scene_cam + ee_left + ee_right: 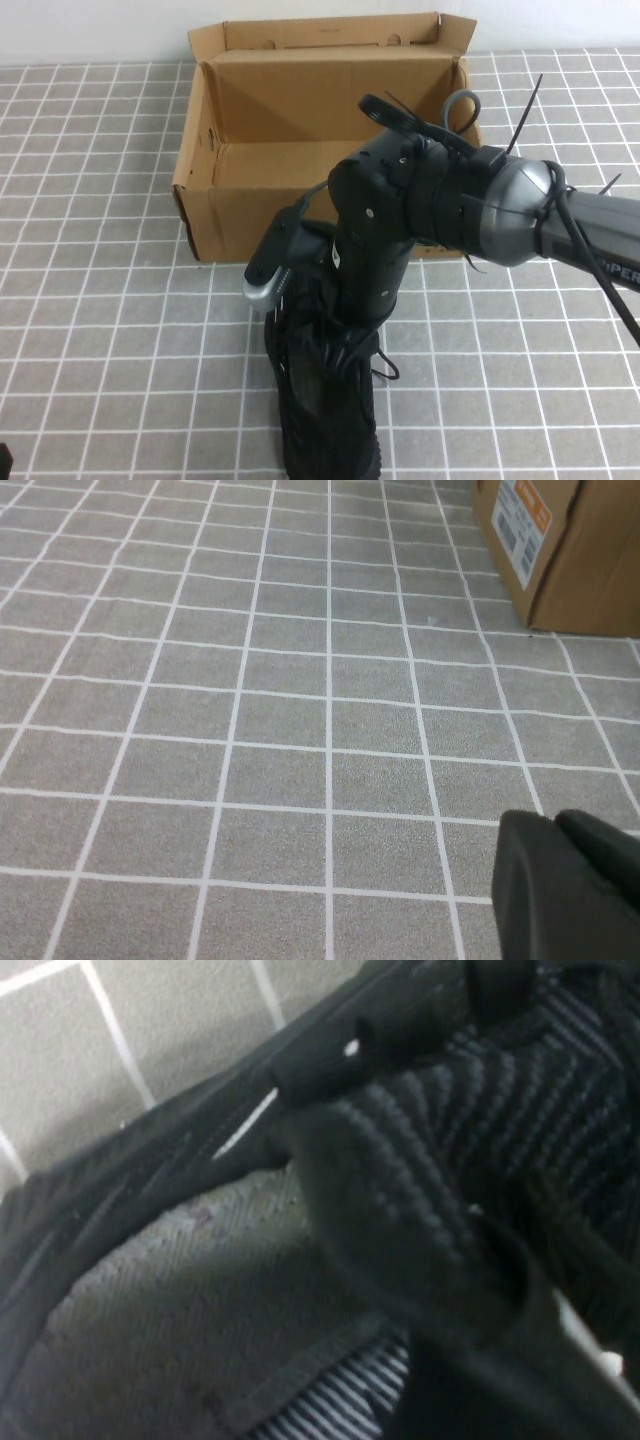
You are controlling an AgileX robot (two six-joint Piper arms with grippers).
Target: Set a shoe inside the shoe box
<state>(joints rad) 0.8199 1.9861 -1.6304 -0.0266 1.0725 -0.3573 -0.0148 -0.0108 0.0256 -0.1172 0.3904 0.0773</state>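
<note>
The shoe (325,430) is an all-black knit sneaker lying on the tiles in front of the shoe box (195,190), its sole end at the near edge of the high view. My right gripper (340,335) is pressed down into the shoe's laced top, hidden there by its own wrist. In the right wrist view the shoe (420,1190) fills the picture, with its grey insole and ribbed tongue very close. The brown cardboard shoe box stands open, flap lid up at the back, nothing visible inside. My left gripper (562,825) hovers shut over bare tiles, left of the box (590,550).
Grey tiled surface with white grid lines all round. The right arm (560,225) and its cables reach in from the right, crossing the box's front right corner. A white wall runs behind the box.
</note>
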